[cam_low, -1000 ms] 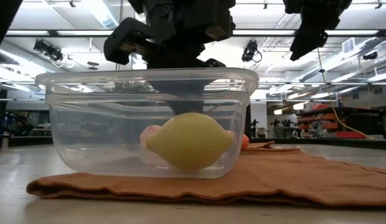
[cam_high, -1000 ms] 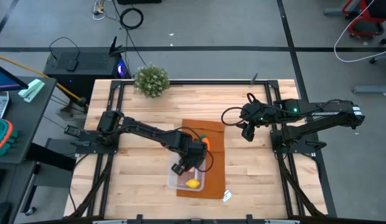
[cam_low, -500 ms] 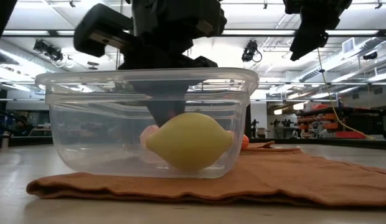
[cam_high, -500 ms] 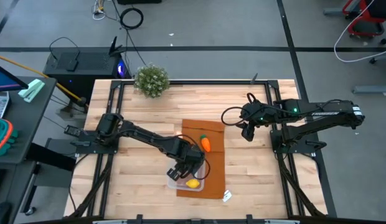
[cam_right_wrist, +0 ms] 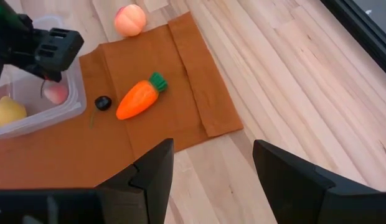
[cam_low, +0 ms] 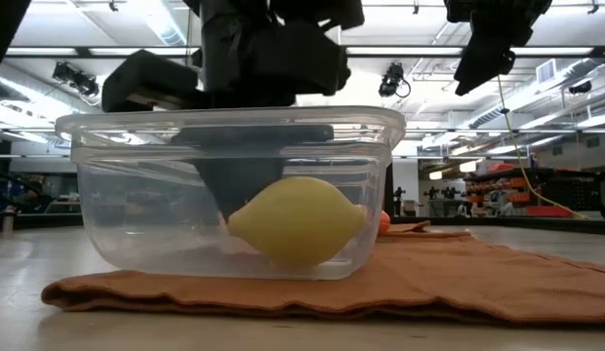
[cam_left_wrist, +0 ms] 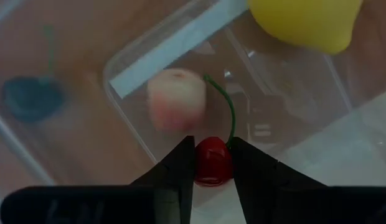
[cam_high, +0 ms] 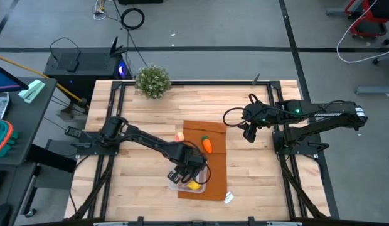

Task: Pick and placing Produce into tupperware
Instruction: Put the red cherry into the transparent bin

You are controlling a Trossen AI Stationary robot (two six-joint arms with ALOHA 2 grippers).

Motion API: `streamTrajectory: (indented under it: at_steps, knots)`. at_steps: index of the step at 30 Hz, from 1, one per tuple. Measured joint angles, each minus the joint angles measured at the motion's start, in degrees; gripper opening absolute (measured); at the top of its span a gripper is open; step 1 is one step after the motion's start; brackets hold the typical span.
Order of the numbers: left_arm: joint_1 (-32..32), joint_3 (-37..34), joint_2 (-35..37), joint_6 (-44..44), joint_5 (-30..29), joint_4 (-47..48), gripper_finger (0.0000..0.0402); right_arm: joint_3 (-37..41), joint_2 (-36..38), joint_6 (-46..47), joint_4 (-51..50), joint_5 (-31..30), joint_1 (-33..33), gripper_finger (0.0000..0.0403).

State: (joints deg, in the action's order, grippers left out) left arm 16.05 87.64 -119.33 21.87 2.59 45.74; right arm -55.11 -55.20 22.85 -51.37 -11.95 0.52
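The clear tupperware stands on the brown mat and holds a yellow lemon and a pink piece. My left gripper reaches down into the box, shut on a red cherry with a green stem. An orange carrot and a small dark piece lie on the mat. A peach rests on the wood beside the mat's far left corner. My right gripper hangs open above the table's right side, far from the box. My left gripper pinches the cherry's round body between its two fingers, one on each side. The fingers come from above, pointing down into the box. The green stem sticks out past the fingertips. Whether the cherry touches the box's floor cannot be told.
A bushy potted plant stands at the table's far left. A small white scrap lies near the mat's near right corner. Bare wood shows left of the mat and between the mat and the right arm.
My left gripper has gone toward the table's near edge and down, from over the tupperware to inside it, tipping steeper as it went. It has stayed shut on the cherry. The carrot and the peach now show uncovered.
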Motion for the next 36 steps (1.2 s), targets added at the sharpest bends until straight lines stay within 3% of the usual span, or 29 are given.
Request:
streamTrajectory:
  at_steps: [36]
  knots:
    - [-0.1,0.0,-0.3,0.2,0.0,-1.4,0.0108,0.0,0.0,-0.1,0.0,0.1,0.0,0.0190]
